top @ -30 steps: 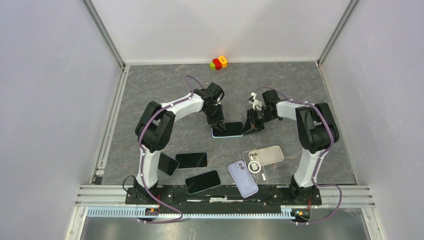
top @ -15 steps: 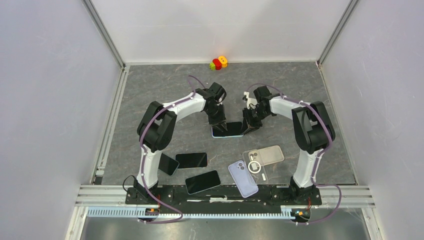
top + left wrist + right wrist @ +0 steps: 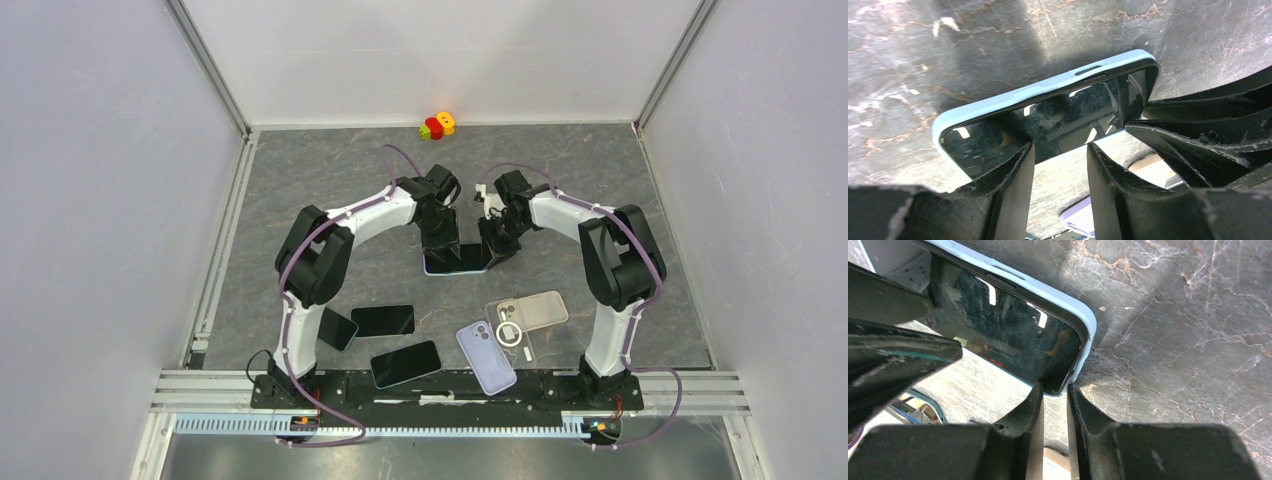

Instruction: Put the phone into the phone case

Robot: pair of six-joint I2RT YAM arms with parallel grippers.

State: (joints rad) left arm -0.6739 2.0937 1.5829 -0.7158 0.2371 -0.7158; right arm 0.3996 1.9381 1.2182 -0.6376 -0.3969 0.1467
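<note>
Lab test cell; white panel walls [image 3: 100,200]; aluminium rails [image 3: 190,390].

light: bright, even | glare: phone [image 3: 1068,115] screen | shadows: soft

The cased phone [image 3: 458,264] at the middle of the table [image 3: 330,170] is hemmed in at both ends. Its left end is covered by the left gripper [image 3: 443,252] and its right end by the right gripper [image 3: 497,250], so only a narrow gap is left between the two. Beyond it, bare grey surface is offered as far as the small coloured toy [image 3: 437,125] by the back wall. On the near side, passage is narrowed by black phones [image 3: 382,320], a lavender case [image 3: 486,357] and clear cases [image 3: 530,310], all laid close together.
</note>
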